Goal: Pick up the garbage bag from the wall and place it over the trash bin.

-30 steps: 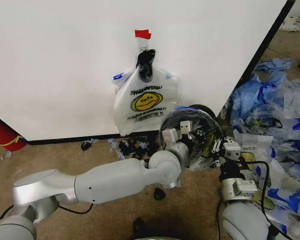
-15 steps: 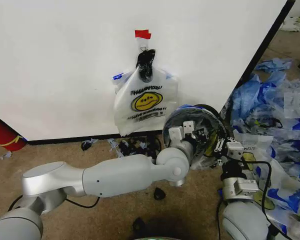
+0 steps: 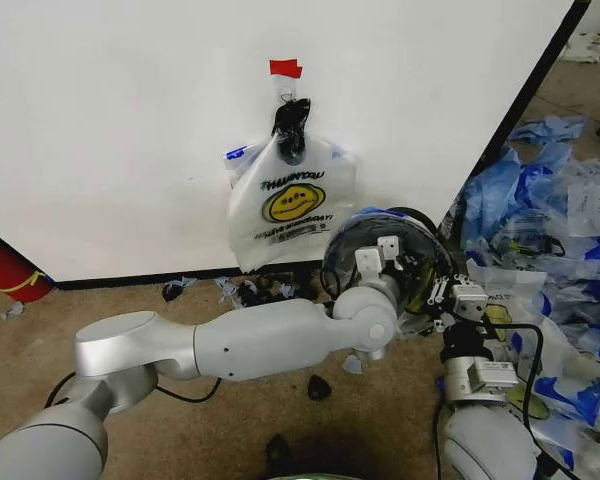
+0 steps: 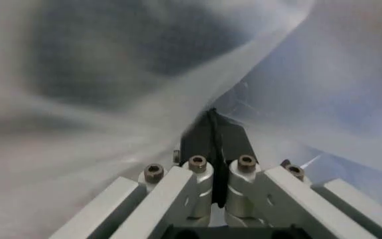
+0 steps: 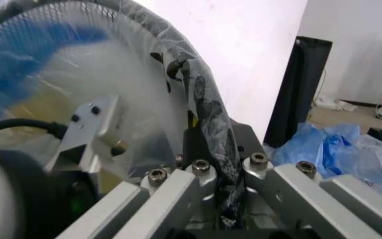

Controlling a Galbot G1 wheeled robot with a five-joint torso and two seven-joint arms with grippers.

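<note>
The garbage bag (image 3: 292, 200), printed with a yellow smiley face and black lettering, hangs flat against the wall (image 3: 130, 120). Its gathered handles are bunched at a dark hook just under a piece of red tape (image 3: 286, 68). It lies above and to the left of both claws, apart from them, and neither claw touches it.

The trash bin (image 3: 420, 262), a black wire-mesh basket, lies tilted on the carpet at the foot of the wall with its mouth turned toward the robot. A thin plastic liner (image 5: 78, 89) with blue patches sits inside it.

The left claw (image 3: 374, 254) reaches into the bin's mouth. In the left wrist view the left claw (image 4: 212, 130) is clenched, its fingers pressed together amid translucent plastic film. Whether film is pinched between them cannot be told.

The right claw (image 3: 446, 292) sits at the bin's near right edge. In the right wrist view the right claw (image 5: 219, 164) is clenched on the bin's rim (image 5: 201, 94), which passes between its fingers wrapped in film. The left arm's wrist lies just beside it, inside the bin.

A heap of blue-and-white bags (image 3: 555, 220) lies to the right of the right claw. A red cylinder (image 3: 5, 268) stands far left of the left claw. Dark scraps (image 3: 265, 292) lie on the carpet below the hanging bag.
</note>
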